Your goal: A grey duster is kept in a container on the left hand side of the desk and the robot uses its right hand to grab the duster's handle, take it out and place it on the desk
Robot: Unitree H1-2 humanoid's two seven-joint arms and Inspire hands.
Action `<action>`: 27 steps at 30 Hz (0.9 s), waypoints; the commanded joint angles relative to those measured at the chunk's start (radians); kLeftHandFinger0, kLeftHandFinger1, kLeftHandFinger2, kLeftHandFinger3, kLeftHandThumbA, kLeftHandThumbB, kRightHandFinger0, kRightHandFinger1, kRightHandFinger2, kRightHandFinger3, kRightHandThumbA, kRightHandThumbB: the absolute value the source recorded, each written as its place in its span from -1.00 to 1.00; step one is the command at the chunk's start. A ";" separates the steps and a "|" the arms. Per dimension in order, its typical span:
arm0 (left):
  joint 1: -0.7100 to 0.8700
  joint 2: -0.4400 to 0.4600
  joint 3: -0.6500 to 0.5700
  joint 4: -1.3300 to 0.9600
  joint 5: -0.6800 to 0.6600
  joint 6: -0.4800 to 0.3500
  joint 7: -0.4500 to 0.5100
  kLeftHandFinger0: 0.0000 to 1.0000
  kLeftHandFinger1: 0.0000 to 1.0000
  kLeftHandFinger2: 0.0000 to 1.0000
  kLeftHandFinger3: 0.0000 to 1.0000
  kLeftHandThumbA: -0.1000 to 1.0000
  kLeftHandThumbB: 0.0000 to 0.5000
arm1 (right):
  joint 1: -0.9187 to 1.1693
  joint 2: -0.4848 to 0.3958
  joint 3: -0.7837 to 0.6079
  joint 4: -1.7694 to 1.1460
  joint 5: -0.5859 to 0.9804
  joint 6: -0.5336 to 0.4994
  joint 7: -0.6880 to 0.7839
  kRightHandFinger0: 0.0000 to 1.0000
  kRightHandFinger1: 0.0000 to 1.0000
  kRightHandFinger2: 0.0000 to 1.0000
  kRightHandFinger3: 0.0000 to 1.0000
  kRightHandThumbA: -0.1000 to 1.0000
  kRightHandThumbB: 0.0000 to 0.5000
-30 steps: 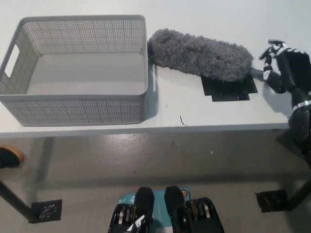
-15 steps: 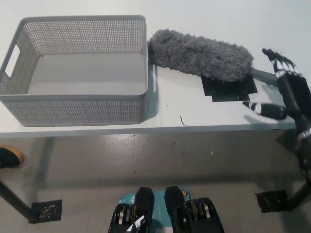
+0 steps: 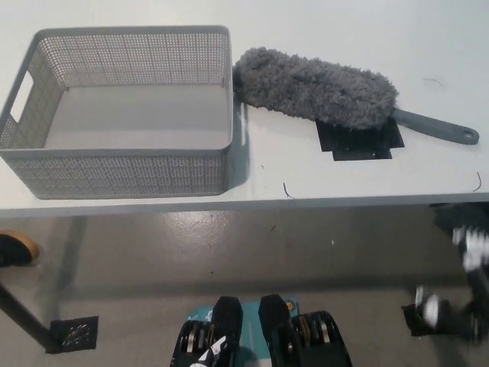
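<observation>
The grey fluffy duster (image 3: 313, 86) lies flat on the white desk (image 3: 267, 164), just right of the grey mesh container (image 3: 122, 174), with its head touching the container's right wall. Its grey handle (image 3: 437, 128) points right and lies free on the desk. My black right hand (image 3: 462, 294) is a motion-blurred shape at the bottom right, below the desk's front edge and well apart from the handle. The container holds nothing. My left hand is partly in the picture, at the bottom centre.
A black tape patch (image 3: 359, 141) sits on the desk under the duster's right end. A dark shoe (image 3: 14, 246) shows on the floor at the far left. Desk legs with black foot plates (image 3: 75, 331) stand below.
My right hand has drawn back from the duster's handle and away from the desk top, to below its front edge in the picture. The duster stays lying on the desk.
</observation>
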 commanded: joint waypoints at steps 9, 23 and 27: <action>-0.091 -0.010 0.057 -0.041 -0.026 -0.039 0.071 1.00 1.00 1.00 1.00 0.85 -0.29 | 0.185 0.051 0.194 0.038 0.190 -0.349 -0.296 1.00 1.00 1.00 1.00 1.00 0.30; -0.150 -0.012 0.089 -0.136 -0.045 -0.039 0.069 1.00 1.00 1.00 1.00 0.79 -0.51 | -0.067 0.202 -0.006 0.520 0.519 -0.349 0.099 1.00 1.00 1.00 1.00 1.00 0.43; -0.140 -0.007 0.098 -0.114 -0.041 -0.039 0.078 1.00 1.00 1.00 1.00 0.78 -0.47 | -0.072 0.214 -0.021 0.532 0.540 -0.349 0.149 1.00 1.00 1.00 1.00 1.00 0.40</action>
